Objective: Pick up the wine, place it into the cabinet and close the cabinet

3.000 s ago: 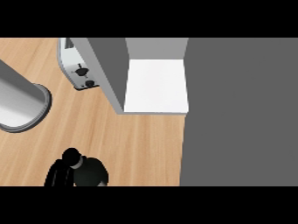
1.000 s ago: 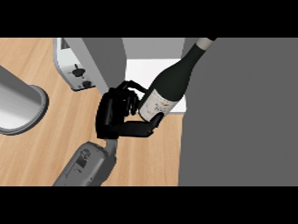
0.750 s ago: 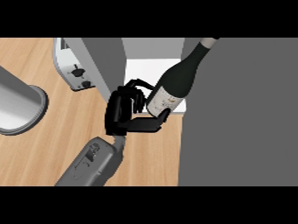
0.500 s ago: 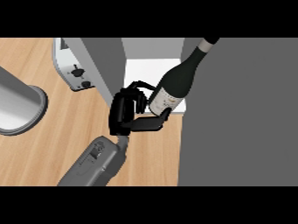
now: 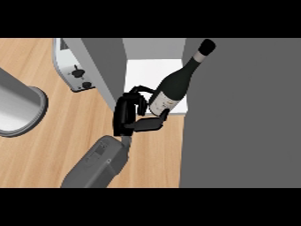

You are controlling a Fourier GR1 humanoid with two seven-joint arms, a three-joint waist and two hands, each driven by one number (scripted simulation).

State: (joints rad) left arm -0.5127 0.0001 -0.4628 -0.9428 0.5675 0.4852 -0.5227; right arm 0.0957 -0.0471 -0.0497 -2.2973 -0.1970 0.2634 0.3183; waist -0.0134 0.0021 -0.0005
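Note:
The wine bottle [image 5: 173, 88] is dark, with a pale label, and leans with its neck toward the upper right. Its lower part is over the front of the cabinet's white shelf [image 5: 144, 73]. My left hand [image 5: 130, 114] is shut on the bottle's lower body from the left, with fingers curled round the far side and the thumb on the near side. Its grey forearm [image 5: 95, 163] comes in from the lower edge. The cabinet's grey door [image 5: 106, 66] stands open on the shelf's left. The right hand does not show.
A large grey cabinet face [image 5: 244, 114] fills the right side. A silver toaster [image 5: 73, 70] stands just left of the open door. A big grey cylinder [image 5: 9, 103] rests on the wooden counter [image 5: 61, 141] at the left.
Three seconds ago the hand was low at the left with the bottle already in it. Over the last second hand and bottle have shifted slightly up and right toward the shelf.

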